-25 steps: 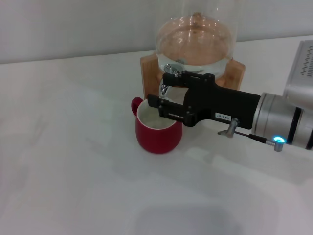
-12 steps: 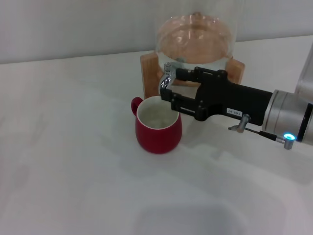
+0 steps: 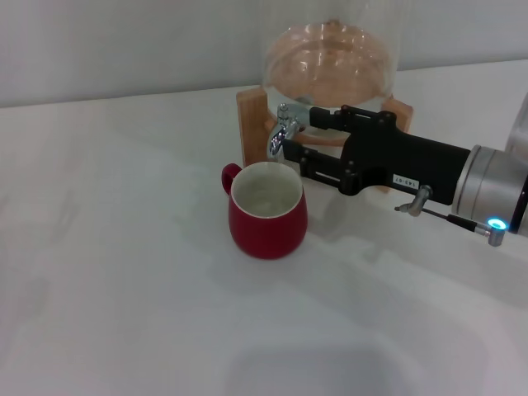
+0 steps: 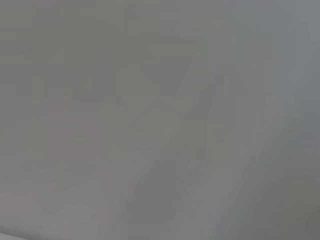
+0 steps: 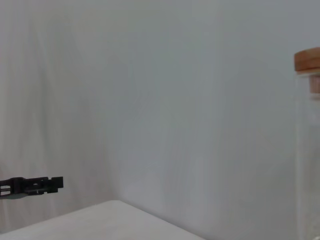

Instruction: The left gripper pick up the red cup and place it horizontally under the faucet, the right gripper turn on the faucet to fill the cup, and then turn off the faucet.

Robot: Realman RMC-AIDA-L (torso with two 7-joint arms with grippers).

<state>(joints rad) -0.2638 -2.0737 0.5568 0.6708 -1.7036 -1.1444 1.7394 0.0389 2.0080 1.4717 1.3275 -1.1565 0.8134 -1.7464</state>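
The red cup (image 3: 266,219) stands upright on the white table, its cream inside showing and its handle to the left, right below the faucet (image 3: 281,130). The faucet sticks out from the front of the glass jar. My right gripper (image 3: 302,135) reaches in from the right. It is open, with its fingertips (image 3: 314,115) close beside the faucet on its right, above the cup's far rim. My left gripper is out of the head view. A small black claw (image 5: 31,185) shows far off in the right wrist view. The left wrist view shows only a blank grey surface.
The round glass jar (image 3: 330,58) sits on a wooden stand (image 3: 251,124) behind the cup. Its edge and wooden lid (image 5: 308,60) show in the right wrist view. A white wall runs behind the table (image 3: 124,289).
My right gripper has moved right and back, from over the cup's rim to beside the faucet. The cup has not moved.
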